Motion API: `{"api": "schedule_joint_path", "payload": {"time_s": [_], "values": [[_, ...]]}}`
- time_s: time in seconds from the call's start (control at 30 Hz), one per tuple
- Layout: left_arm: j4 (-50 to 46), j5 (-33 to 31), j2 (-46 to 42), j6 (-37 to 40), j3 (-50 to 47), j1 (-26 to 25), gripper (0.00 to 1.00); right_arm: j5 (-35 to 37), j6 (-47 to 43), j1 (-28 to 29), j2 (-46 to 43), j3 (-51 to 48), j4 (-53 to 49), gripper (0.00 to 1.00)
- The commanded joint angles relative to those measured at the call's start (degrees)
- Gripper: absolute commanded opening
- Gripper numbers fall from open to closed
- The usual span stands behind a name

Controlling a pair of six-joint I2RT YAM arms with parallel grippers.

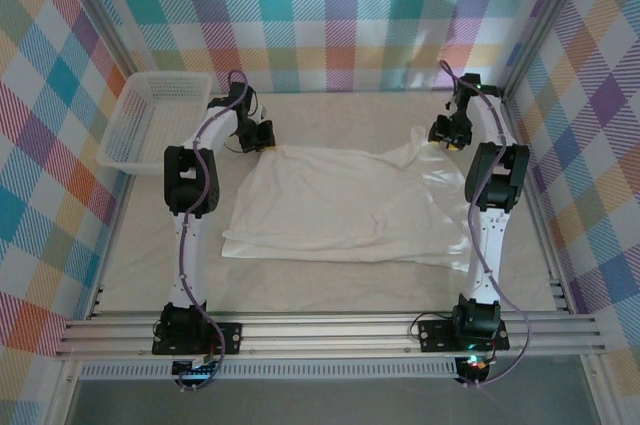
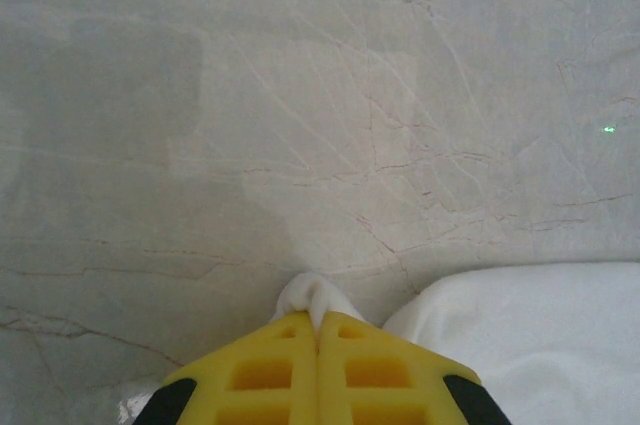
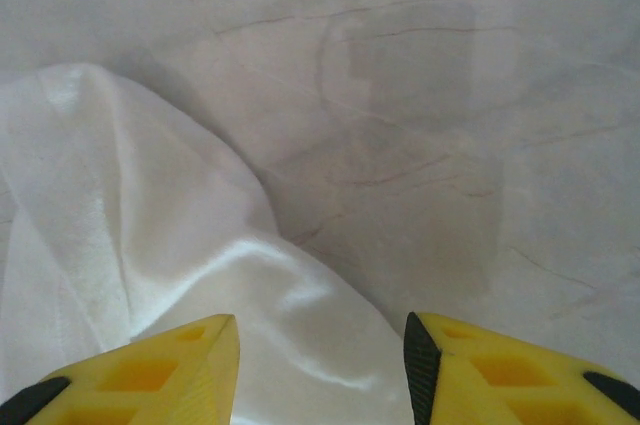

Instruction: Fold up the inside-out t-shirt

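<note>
Seen from above, a white short-sleeved t-shirt [image 1: 340, 200] lies spread out in the middle of a pale, marbled table [image 1: 330, 280]. Its near edge runs fairly straight across the table. Its far edge is pulled up into a point at each corner, and the cloth shows soft wrinkles and folds, most of them toward the right side. Bright checked walls [image 1: 330, 15] enclose the table on three sides. A white lattice basket [image 1: 122, 123] sits at the far left of the table, apart from the shirt.

The left arm reaches forward along the shirt's left side, and the left gripper [image 1: 262, 137] meets the far left corner of the cloth. In the left wrist view the two yellow fingers [image 2: 270, 370] are pressed tightly together, with a small tuft of white fabric pinched between their tips. More of the shirt [image 2: 530, 340] lies on the table to the right of them.

The right arm reaches along the shirt's right side, and the right gripper [image 1: 445, 135] sits at the raised far right corner. In the right wrist view its yellow fingers [image 3: 180, 360] stand clearly apart. A rumpled hump of the shirt [image 3: 130, 205] rises to the left, and a smooth fold runs down through the gap between the fingers without being clamped. Bare table lies to the right.
</note>
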Motion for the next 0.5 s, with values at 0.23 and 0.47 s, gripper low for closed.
{"api": "schedule_joint_path", "payload": {"time_s": [0.23,0.47], "values": [[-1.1,-4.9,-2.4,-2.1,-0.4,1.2,0.00,0.7,0.4,0.5,3.4,2.2,-3.8,0.08],[-3.0,-10.8,-4.2,-1.8,-2.6,2.8,0.00,3.7,0.1,-0.6,-1.9,1.2,-3.3,0.00]]}}
